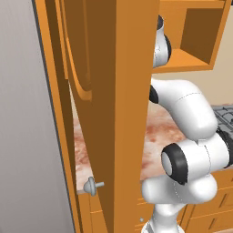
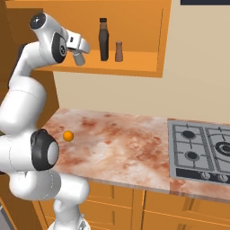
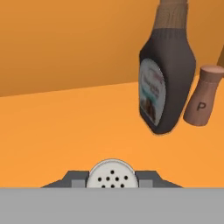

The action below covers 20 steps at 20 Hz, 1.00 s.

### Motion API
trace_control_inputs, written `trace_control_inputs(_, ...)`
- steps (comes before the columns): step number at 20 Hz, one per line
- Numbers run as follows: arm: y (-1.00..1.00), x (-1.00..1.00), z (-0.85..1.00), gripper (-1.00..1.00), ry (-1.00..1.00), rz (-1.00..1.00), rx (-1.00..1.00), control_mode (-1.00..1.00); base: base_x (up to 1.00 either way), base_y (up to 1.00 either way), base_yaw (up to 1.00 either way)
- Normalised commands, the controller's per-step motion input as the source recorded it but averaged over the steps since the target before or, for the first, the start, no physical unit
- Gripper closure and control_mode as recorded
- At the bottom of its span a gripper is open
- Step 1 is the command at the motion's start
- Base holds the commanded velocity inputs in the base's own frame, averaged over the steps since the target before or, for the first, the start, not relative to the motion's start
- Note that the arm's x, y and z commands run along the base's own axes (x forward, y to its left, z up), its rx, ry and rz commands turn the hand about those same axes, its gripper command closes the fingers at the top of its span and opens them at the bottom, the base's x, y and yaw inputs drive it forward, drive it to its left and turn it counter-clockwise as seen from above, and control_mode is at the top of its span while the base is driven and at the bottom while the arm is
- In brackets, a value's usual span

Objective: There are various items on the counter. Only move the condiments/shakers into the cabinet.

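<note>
A tall dark brown bottle [image 2: 103, 40] and a small brown shaker [image 2: 118, 51] stand side by side on the shelf of the open orange cabinet [image 2: 134, 67]. My gripper [image 2: 79, 57] hovers over the left part of that shelf, left of the bottle, shut on a pale shaker. In the hand view the held shaker's white perforated top [image 3: 111, 176] sits between my fingertips. Ahead and to the right are the bottle [image 3: 168, 83] and the brown shaker [image 3: 202, 100], which is marked P. The marbled counter [image 2: 117, 139] lies below.
A small orange ball [image 2: 68, 135] lies on the counter near my arm. The grey gas hob [image 2: 202, 148] takes up the counter's right end. The cabinet's tall open door [image 1: 132, 91] stands close in front of the left base view, with orange drawers [image 2: 117, 202] below the counter.
</note>
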Motion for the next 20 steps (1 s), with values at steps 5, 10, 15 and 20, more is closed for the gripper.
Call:
trace_control_inputs(5,0.00,0.00,0.14,1.00,0.00,0.00,0.01,-1.00,0.00,0.00,0.00)
trace_control_inputs(10,0.00,0.10,-0.04,1.00,-0.12,0.00,0.00,-1.00,0.00,0.00,0.00)
trace_control_inputs(15,0.00,0.32,-0.18,1.00,-0.10,0.00,0.00,-1.00,0.00,0.00,0.00)
trace_control_inputs(20,0.00,0.10,-0.01,1.00,0.00,0.00,0.00,-1.00,0.00,0.00,0.00)
